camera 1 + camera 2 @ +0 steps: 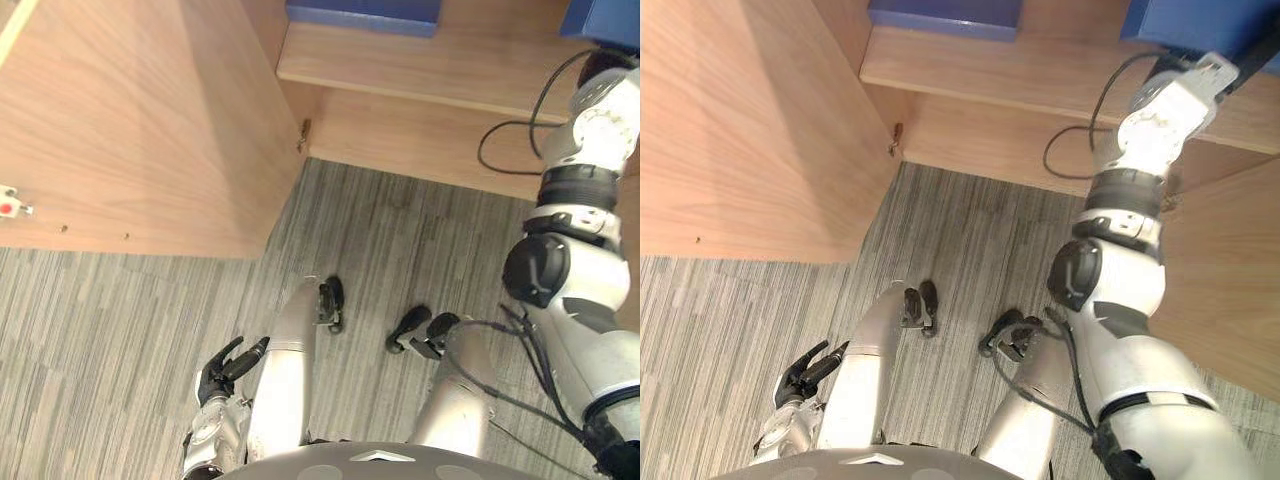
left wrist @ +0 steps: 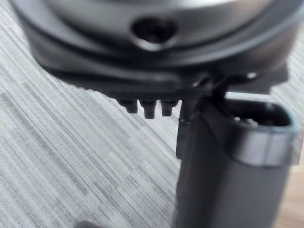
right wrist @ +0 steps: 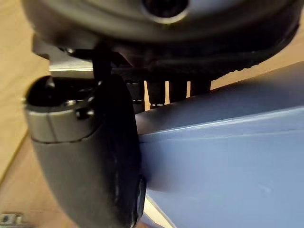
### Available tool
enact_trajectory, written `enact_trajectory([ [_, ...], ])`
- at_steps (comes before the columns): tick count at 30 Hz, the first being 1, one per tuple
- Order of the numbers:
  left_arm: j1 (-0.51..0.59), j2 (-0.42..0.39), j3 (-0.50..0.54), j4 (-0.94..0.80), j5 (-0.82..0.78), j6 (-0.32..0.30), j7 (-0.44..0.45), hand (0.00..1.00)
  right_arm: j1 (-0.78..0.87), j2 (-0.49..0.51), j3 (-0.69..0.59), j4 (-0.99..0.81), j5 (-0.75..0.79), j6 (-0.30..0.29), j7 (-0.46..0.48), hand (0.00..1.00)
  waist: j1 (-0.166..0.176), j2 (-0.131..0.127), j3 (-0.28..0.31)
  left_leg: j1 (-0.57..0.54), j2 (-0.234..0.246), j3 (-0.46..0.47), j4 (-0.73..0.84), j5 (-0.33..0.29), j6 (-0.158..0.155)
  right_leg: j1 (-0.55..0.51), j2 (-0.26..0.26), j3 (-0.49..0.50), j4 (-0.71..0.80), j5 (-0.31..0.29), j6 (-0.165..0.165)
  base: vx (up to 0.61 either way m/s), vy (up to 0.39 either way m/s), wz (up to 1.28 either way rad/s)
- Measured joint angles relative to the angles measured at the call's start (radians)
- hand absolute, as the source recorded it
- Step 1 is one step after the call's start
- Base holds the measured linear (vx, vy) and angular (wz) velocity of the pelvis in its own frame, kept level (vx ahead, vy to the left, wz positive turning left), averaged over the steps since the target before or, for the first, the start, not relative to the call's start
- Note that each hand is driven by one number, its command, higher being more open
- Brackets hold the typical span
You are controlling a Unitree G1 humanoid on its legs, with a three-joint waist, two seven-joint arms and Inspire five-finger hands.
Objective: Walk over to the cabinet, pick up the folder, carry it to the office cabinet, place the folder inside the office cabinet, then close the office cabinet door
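Note:
A blue folder (image 1: 1200, 25) hangs at the upper right, over the wooden shelf (image 1: 420, 65) of the open office cabinet. My right hand (image 3: 90, 156) is shut on it: the thumb lies across the folder's blue face (image 3: 228, 161) and the fingers curl past its edge. The right arm reaches up from the right side toward the shelf. Low beside my leg, my left hand (image 1: 225, 370) hangs over the carpet with its fingers relaxed and holds nothing.
The cabinet's left door (image 1: 140, 130) stands open as a large wooden panel. Another wooden door (image 1: 1230, 280) stands at the right. A second blue object (image 1: 365, 15) lies on the shelf at the back. Grey striped carpet (image 1: 420, 230) covers the floor.

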Motion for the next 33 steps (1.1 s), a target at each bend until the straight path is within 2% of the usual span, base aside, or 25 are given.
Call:
enact_trajectory([
  [4, 0.000, -0.009, 0.001, -0.015, 0.000, 0.000, 0.006, 1.00, -0.075, -0.043, 0.022, 0.041, -0.001, 0.027, -0.025, 0.00, 0.013, 0.003, 0.002, -0.043, -0.018, -0.019, 0.006, 0.011, -0.011, -0.031, -0.019, -0.006, 0.027, -0.013, -0.007, -0.07, -0.004, 0.23],
  [8, 0.000, -0.021, 0.024, -0.020, -0.002, 0.001, 0.017, 1.00, -0.097, -0.043, 0.020, 0.047, 0.027, -0.007, -0.036, 0.00, 0.025, 0.003, 0.002, -0.072, -0.030, -0.033, 0.007, 0.024, -0.017, -0.051, -0.028, -0.014, 0.047, -0.028, -0.010, -0.07, -0.008, 0.16],
  [12, 0.000, -0.032, 0.066, -0.022, -0.090, 0.002, 0.043, 1.00, -0.099, -0.052, -0.005, 0.048, 0.080, -0.043, -0.076, 0.00, 0.027, 0.003, 0.002, -0.092, -0.042, -0.048, 0.011, 0.039, -0.018, -0.064, -0.036, -0.017, 0.066, -0.038, -0.017, -0.04, 0.003, 0.15],
  [16, 0.000, -0.037, 0.113, -0.022, -0.112, 0.002, 0.052, 1.00, -0.114, -0.099, -0.012, 0.048, 0.075, -0.042, -0.094, 0.00, 0.027, 0.003, 0.001, -0.123, -0.046, -0.059, 0.013, 0.048, -0.027, -0.089, -0.035, -0.016, 0.076, -0.044, -0.022, -0.05, 0.018, 0.11],
  [23, -0.001, -0.045, 0.123, -0.022, -0.116, 0.002, 0.058, 1.00, -0.167, -0.152, -0.012, 0.048, 0.038, -0.040, -0.095, 0.00, 0.027, 0.003, 0.001, -0.174, -0.043, -0.065, 0.027, 0.061, -0.031, -0.143, -0.033, -0.007, 0.101, -0.048, -0.029, -0.06, 0.025, 0.02],
  [24, -0.001, -0.046, 0.123, -0.022, -0.118, 0.002, 0.058, 1.00, -0.167, -0.152, -0.013, 0.048, 0.039, -0.044, -0.095, 1.00, 0.027, 0.003, 0.001, -0.182, -0.043, -0.066, 0.032, 0.061, -0.032, -0.150, -0.033, -0.006, 0.108, -0.051, -0.033, -0.05, 0.023, 0.02],
  [33, -0.002, -0.057, 0.159, 0.013, -0.118, 0.002, 0.057, 1.00, -0.164, -0.152, -0.018, 0.048, 0.040, -0.042, -0.066, 1.00, 0.030, 0.004, -0.001, -0.208, -0.033, -0.072, 0.049, 0.065, -0.040, -0.176, -0.030, -0.006, 0.135, -0.063, -0.048, -0.05, 0.033, 0.00],
])
